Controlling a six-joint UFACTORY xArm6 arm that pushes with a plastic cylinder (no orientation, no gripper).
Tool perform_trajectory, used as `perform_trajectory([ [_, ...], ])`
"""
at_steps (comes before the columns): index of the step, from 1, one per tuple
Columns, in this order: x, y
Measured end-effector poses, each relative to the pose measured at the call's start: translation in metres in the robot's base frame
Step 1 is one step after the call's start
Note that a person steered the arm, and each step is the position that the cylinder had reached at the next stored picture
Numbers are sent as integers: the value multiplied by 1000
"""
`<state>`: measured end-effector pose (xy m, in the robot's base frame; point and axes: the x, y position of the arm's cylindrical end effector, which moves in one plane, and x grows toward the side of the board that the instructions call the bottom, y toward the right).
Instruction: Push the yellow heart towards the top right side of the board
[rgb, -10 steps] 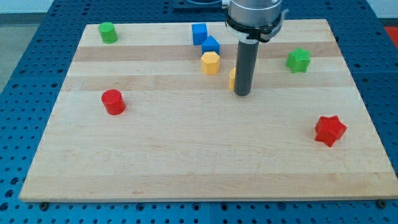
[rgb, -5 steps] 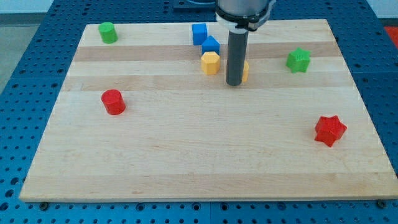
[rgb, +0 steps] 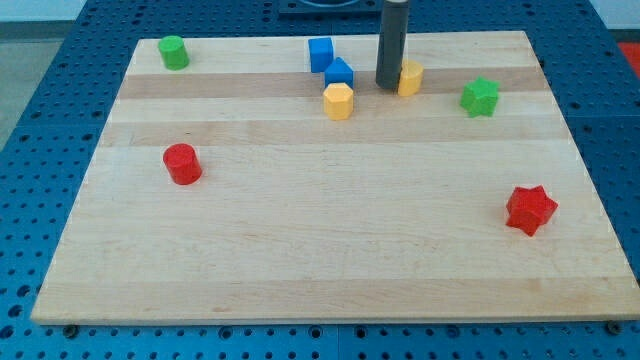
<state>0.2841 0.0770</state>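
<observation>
The yellow heart (rgb: 410, 77) lies near the view's top, right of centre, partly hidden by my rod. My tip (rgb: 388, 87) rests on the board against the heart's left side. A yellow hexagon block (rgb: 339, 101) lies to the left and slightly below the tip. The green star (rgb: 480, 96) sits to the right of the heart.
Two blue blocks stand left of the tip, one a cube (rgb: 320, 53) and one (rgb: 339, 72) just below it. A green cylinder (rgb: 173, 51) is at the top left, a red cylinder (rgb: 182, 163) at the left, a red star (rgb: 530, 209) at the lower right.
My tip has moved up the view, and the yellow heart has slid up and to the right with it, now showing on the rod's right side.
</observation>
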Motion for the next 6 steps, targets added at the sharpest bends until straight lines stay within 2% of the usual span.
perform_trajectory([
  [2,-22,4],
  [3,-15,-1],
  [4,23,-4],
  [6,24,6],
])
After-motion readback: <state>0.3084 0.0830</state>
